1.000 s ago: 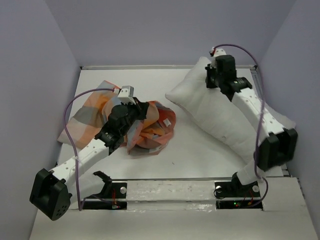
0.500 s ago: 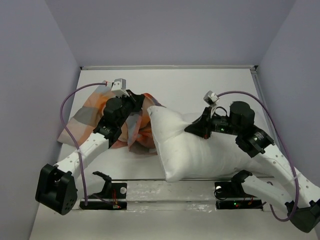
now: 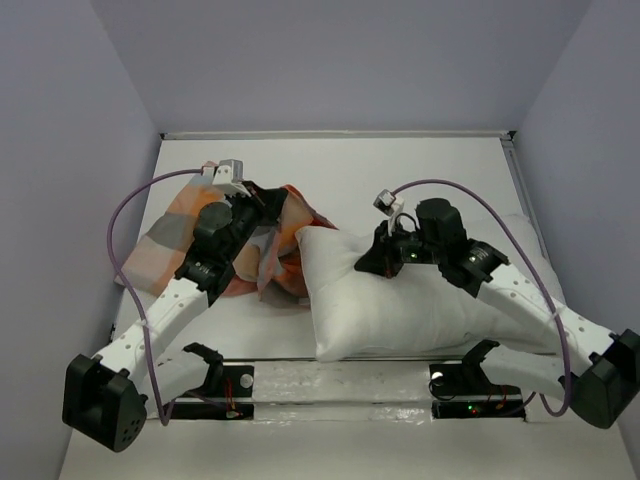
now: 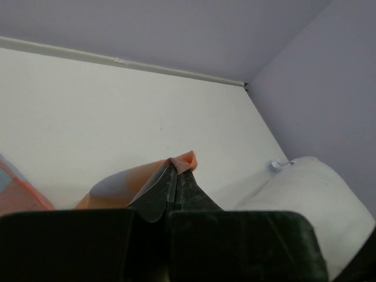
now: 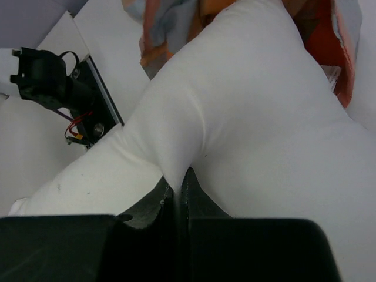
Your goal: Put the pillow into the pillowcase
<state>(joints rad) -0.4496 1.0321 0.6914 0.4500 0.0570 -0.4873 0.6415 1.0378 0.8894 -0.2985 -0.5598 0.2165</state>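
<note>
The white pillow (image 3: 400,305) lies across the near middle of the table, its left end against the pillowcase (image 3: 170,230), a crumpled orange, blue and grey check fabric at the left. My right gripper (image 3: 372,262) is shut on a pinch of the pillow's top fabric (image 5: 235,106). My left gripper (image 3: 283,205) is shut on an orange edge of the pillowcase (image 4: 182,160), holding it lifted above the table. The pillow (image 4: 311,200) shows to the right in the left wrist view. The case's mouth is to the right of my left gripper, facing the pillow.
Lavender walls (image 3: 340,60) close in the white table (image 3: 400,170) on three sides. The arm bases (image 3: 215,380) and wiring sit along the near edge. The left base mount (image 5: 53,76) shows in the right wrist view.
My right gripper has dragged the pillow from the back right to the near middle, up against the pillowcase. My left gripper has raised the pillowcase edge slightly.
</note>
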